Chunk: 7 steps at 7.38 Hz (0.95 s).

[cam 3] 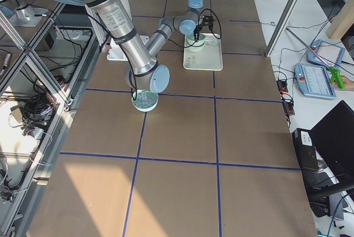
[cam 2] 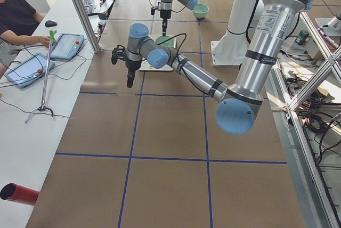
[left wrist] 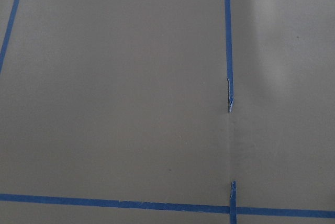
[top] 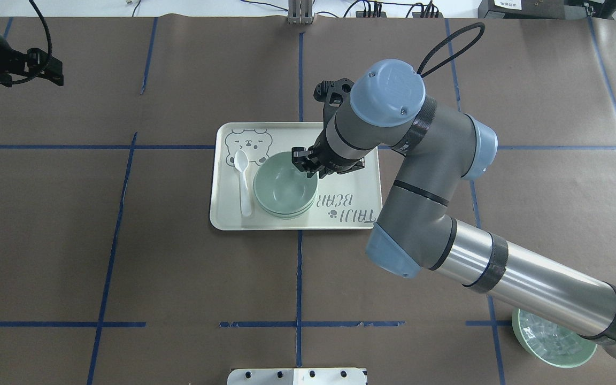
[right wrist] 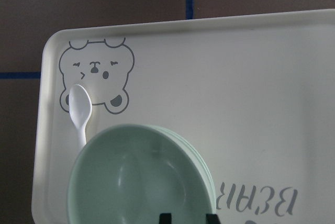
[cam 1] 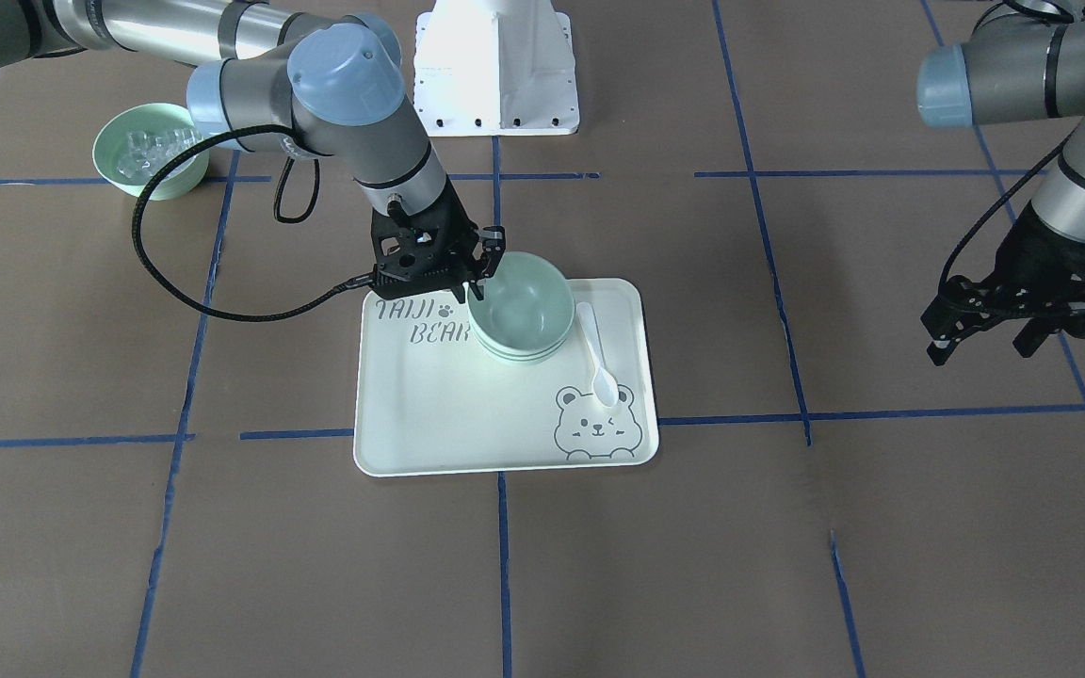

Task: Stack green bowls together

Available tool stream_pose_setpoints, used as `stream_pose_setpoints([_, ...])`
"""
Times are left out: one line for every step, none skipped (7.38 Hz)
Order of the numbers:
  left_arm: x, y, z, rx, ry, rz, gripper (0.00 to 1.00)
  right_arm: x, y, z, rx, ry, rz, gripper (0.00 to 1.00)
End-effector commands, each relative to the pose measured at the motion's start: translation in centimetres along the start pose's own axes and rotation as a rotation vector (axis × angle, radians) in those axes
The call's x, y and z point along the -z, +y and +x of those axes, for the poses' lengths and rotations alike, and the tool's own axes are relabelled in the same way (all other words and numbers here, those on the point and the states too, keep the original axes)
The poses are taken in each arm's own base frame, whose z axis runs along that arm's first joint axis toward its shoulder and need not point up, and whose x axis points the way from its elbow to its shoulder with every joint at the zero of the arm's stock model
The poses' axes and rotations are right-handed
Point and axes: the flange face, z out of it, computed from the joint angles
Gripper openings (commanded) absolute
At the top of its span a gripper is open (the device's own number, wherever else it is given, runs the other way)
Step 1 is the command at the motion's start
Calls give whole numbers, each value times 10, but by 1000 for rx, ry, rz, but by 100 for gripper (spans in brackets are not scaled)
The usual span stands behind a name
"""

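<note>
On cream tray [cam 1: 429,414], mid-surface [cam 1: 222,546]: green bowls [cam 1: 522,306] nested in one stack, touching "TAIJI BEAR" print. Right tool [cam 1: 481,273] at stack's rim, released, fingers [right wrist: 165,219] apart. White spoon [cam 1: 596,353] lies just beside stack, scoop end on bear drawing. Left tool [cam 1: 983,347] spread, empty, well apart from tray. Ice-cube bowl [cam 1: 142,155] off tray, partly hidden by right arm in overhead view.

A stack of round pale mint-green plastic bowls [cam 1: 521,306] sits on the cream rectangular plastic tray [cam 1: 429,424] at mid-tabletop [cam 1: 787,527]. A white plastic spoon [cam 1: 596,353] lies on the tray just left of the stack. The right end effector [cam 1: 483,273] is at the stack's right rim. A green plastic bowl of clear cubes [cam 1: 149,151] stands well apart on the tabletop, to the right near the robot.
</note>
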Motion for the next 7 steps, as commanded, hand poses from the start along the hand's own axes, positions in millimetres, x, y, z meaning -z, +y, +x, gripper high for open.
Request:
stream_pose_setpoints([0, 0, -2, 2, -3, 1, 100, 2, -1, -3, -56, -6, 16, 100])
stream_pose_setpoints([-3, 2, -6, 5, -8, -6, 100, 13, -10, 1, -58, -11, 29, 100])
stream_pose_setpoints([-4, 1, -9, -16, -11, -6, 100, 34, -27, 20, -68, -16, 40, 100])
stream_pose_setpoints([3, -5, -22, -44, -23, 0, 100, 57, -48, 58, -55, 21, 30, 100])
stream_pose_setpoints([2, -3, -44, -67, -35, -24, 100, 87, -55, 107, 2, 107, 15, 100])
stream_pose_setpoints([12, -7, -70, -120, -18, -40, 100, 111, -54, 146, 103, 179, -3, 100])
stream_pose_setpoints([20, -8, -112, -138, -15, -71, 100, 133, -60, 196, 181, 240, -14, 100])
